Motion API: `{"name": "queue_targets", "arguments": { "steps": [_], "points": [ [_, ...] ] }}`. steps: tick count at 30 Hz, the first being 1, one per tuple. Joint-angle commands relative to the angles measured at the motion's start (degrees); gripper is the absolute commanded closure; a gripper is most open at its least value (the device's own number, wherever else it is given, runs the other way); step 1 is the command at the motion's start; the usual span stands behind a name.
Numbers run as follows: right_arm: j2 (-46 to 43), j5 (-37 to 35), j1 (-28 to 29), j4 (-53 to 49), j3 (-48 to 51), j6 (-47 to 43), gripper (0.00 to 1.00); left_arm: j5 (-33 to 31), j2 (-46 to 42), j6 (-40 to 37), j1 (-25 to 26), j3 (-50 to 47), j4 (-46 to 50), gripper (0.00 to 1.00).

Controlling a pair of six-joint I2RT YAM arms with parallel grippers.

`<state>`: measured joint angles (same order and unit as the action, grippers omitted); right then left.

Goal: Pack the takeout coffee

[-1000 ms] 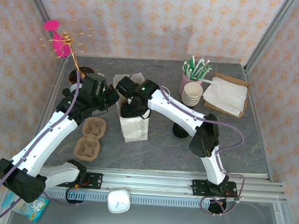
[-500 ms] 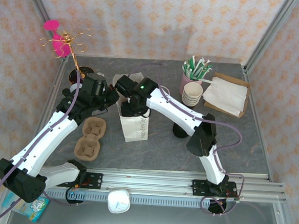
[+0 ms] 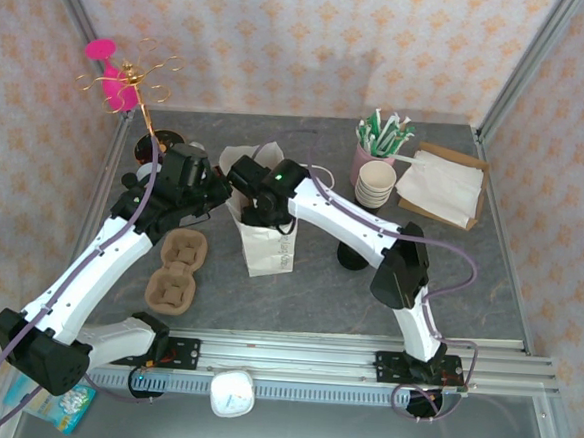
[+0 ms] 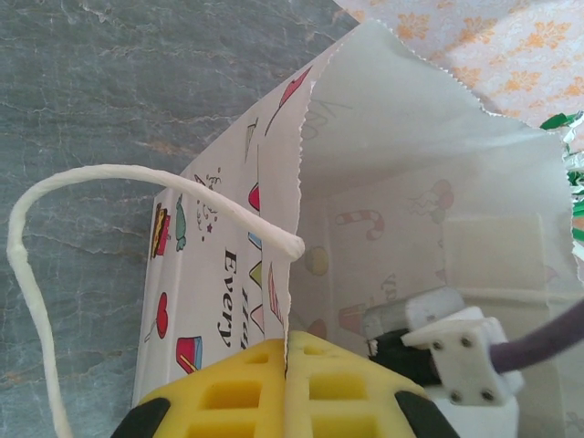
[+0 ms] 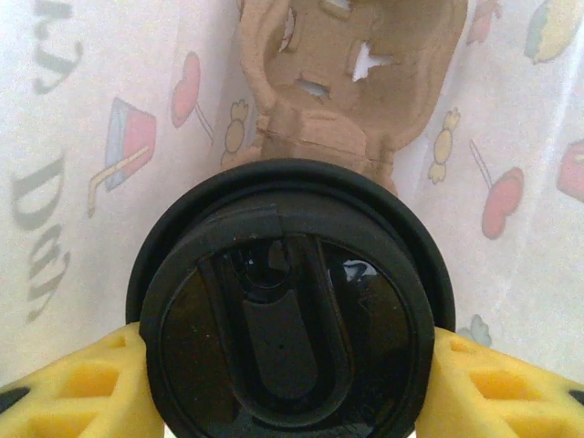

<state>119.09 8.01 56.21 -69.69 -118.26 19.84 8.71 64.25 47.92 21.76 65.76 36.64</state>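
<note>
Bag (image 3: 268, 249) shifted slightly, coffee (image 5: 287, 301) in right pincer (image 5: 292, 383)

paper bag (image 4: 228, 274) printed "Every", other lettering cut off

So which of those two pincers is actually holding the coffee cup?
The right pincer: it grips the black-lidded coffee cup from both sides, down inside the paper bag. The left pincer is shut on the bag's rim instead.
</note>
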Motion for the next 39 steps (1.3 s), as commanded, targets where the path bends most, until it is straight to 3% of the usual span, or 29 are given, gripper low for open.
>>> {"name": "queue_targets", "arguments": {
  "steps": [1,13,20,32,39],
  "points": [
    [1.0,0.9,0.4,-0.2,1.6,-0.9,0.49,-0.3,0.7,-1.4,0.0,0.3,1.4,1.00],
    [1.1,-2.6,0.3,-3.4,-2.2,-0.8,0.49,0.4,1.8,-2.0,0.1,1.6,1.6,1.00],
    [0.5,-1.2,0.2,1.2,3.7,-1.1,0.49,-0.5,2.2,-2.8,0.0,1.4,1.7,1.00],
    [0.1,-0.5,0.0,1.8,4.0,-1.3,0.49,-1.1,2.6,-4.8,0.1,1.7,1.4,1.00],
    [1.2,0.2,0.1,-0.9,-2.7,-1.6,0.49,-0.8,3.0,-5.6,0.1,2.7,1.8,0.96]
  ]
}}
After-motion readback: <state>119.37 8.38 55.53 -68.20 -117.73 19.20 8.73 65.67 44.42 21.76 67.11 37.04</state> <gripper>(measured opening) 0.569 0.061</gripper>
